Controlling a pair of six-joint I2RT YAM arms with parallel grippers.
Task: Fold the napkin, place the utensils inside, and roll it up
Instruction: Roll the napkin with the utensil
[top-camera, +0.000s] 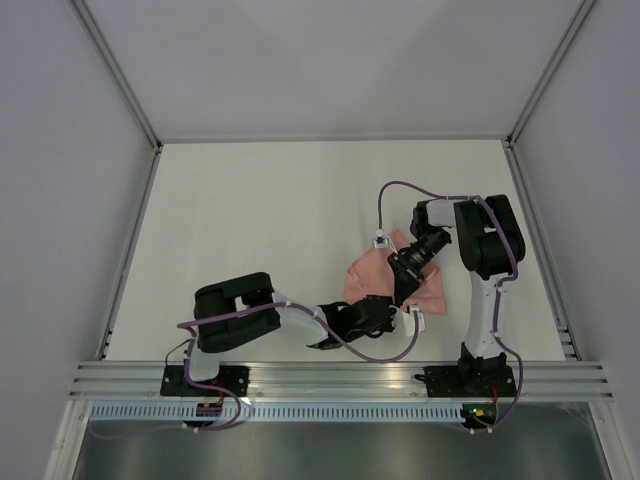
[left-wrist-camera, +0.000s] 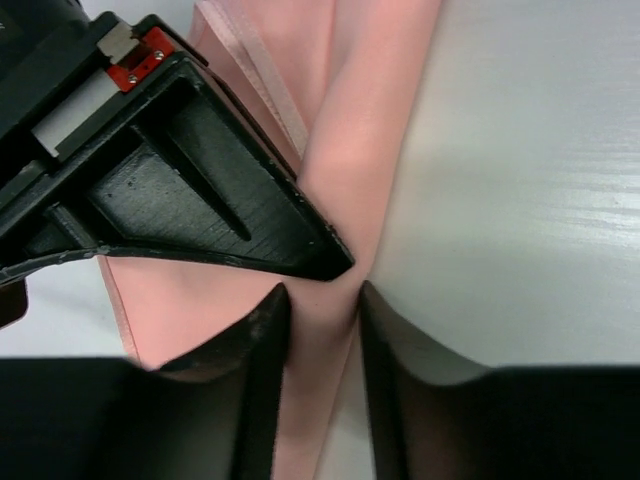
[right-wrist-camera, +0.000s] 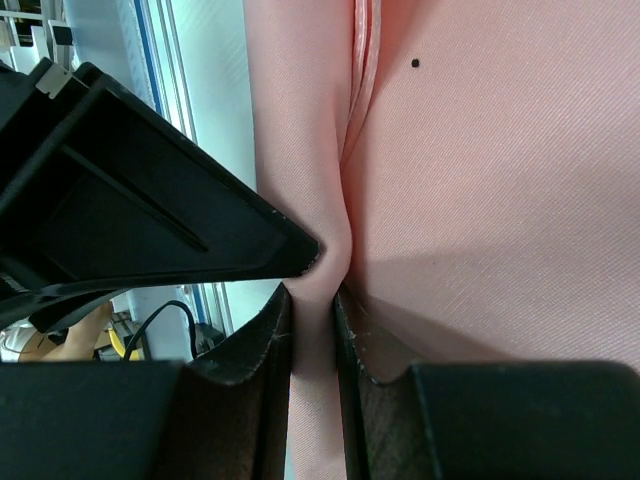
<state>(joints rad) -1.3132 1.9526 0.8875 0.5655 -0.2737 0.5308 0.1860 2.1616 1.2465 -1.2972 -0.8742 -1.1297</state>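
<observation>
Reaching rightward low along the near edge of the tabletop (top-camera: 280, 210), the left arm (top-camera: 235, 312) stretches out almost flat from its base near the near-left corner, its wrist ending close to the middle of the right half. The right arm (top-camera: 482, 250) rises from its base by the near-right corner, runs toward the far edge, then doubles back at the elbow so its wrist slants down toward the near edge and meets the other wrist head on. Two arms, two pincers and one napkin (top-camera: 365, 278) can be counted. The napkin sits bunched and creased on the right half of the tabletop, nearer the near edge than the far one, directly under and between the two wrists. The left pincer (left-wrist-camera: 322, 297) is clamped on a raised fold of the pink cloth, which runs up between its dark fingers (left-wrist-camera: 262, 385), and the tip of the other pincer presses against the same fold just beside it. The right pincer (right-wrist-camera: 312, 295) is likewise pinched tight on that ridge of cloth, with a hemmed edge showing just above the grip and a tiny dark speck (right-wrist-camera: 415, 63) on the fabric farther off.
</observation>
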